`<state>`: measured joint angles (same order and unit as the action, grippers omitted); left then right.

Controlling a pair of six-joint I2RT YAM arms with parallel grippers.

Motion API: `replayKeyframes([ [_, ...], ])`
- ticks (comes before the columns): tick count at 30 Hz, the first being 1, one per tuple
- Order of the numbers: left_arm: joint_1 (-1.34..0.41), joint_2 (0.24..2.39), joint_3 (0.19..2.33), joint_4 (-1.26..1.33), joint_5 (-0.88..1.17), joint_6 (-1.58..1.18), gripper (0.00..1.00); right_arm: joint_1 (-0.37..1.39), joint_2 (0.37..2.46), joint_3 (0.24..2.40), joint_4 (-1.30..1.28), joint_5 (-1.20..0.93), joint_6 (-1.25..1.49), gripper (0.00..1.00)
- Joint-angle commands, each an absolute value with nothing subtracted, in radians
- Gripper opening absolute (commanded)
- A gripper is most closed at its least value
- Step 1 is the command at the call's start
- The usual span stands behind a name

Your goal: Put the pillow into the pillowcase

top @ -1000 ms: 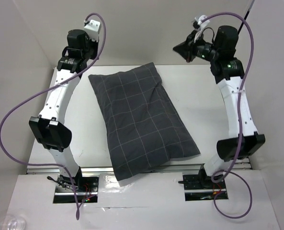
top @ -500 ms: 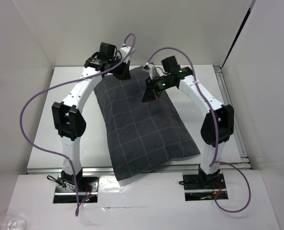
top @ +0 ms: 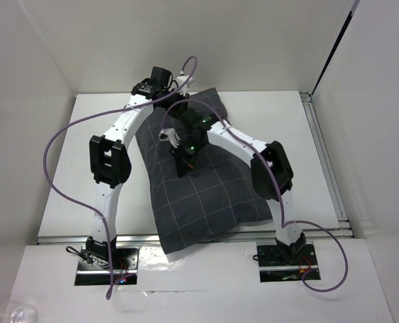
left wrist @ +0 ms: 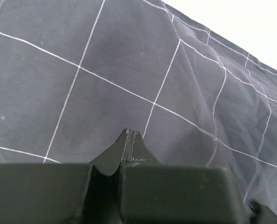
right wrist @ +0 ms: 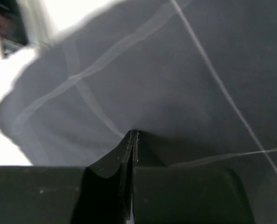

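The pillowcase (top: pixel 212 195), dark grey with a thin light grid, lies slantwise on the white table (top: pixel 307 148) and looks puffed up. No pillow shows; it is hidden. My left gripper (top: pixel 177 108) is shut over the case's far end; in the left wrist view its tips (left wrist: pixel 130 133) meet just above the fabric (left wrist: pixel 105 70) with nothing between them. My right gripper (top: pixel 183 163) is shut over the upper middle of the case. In the right wrist view its tips (right wrist: pixel 134 134) hover above the cloth (right wrist: pixel 185 70).
White walls close in the table at the back and on both sides. A metal rail (top: pixel 212 237) runs along the near edge, under the case's overhanging corner. Purple cables (top: pixel 54 151) loop off both arms. A clear plastic thing (top: pixel 11 313) sits at the bottom left.
Both arms have swung in toward the middle of the pillowcase. The left gripper has shut. The right gripper has moved from the case's far end toward its middle.
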<state>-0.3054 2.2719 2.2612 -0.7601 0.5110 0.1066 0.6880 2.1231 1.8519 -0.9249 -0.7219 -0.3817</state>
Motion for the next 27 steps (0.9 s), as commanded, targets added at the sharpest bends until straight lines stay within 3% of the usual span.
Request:
replayKeyframes([
  [1, -0.296, 2.292, 2.258, -0.746, 0.555, 0.118, 0.0, 0.687, 2.17, 1.867, -0.999, -0.563, -0.423, 0.0],
  [6, -0.284, 2.302, 2.117, -0.735, 0.523, 0.204, 0.0, 0.667, 2.191, 1.838, -1.008, -0.41, -0.433, 0.0],
  [13, -0.204, 2.37, 2.151, -0.811, 0.476, 0.229, 0.0, 0.557, 2.201, 1.818, -1.065, -0.194, -0.468, 0.0],
  [27, -0.089, 2.099, 1.948, -0.913, 0.503, 0.262, 0.0, 0.296, 2.125, 1.824, -1.065, -0.113, -0.5, 0.0],
])
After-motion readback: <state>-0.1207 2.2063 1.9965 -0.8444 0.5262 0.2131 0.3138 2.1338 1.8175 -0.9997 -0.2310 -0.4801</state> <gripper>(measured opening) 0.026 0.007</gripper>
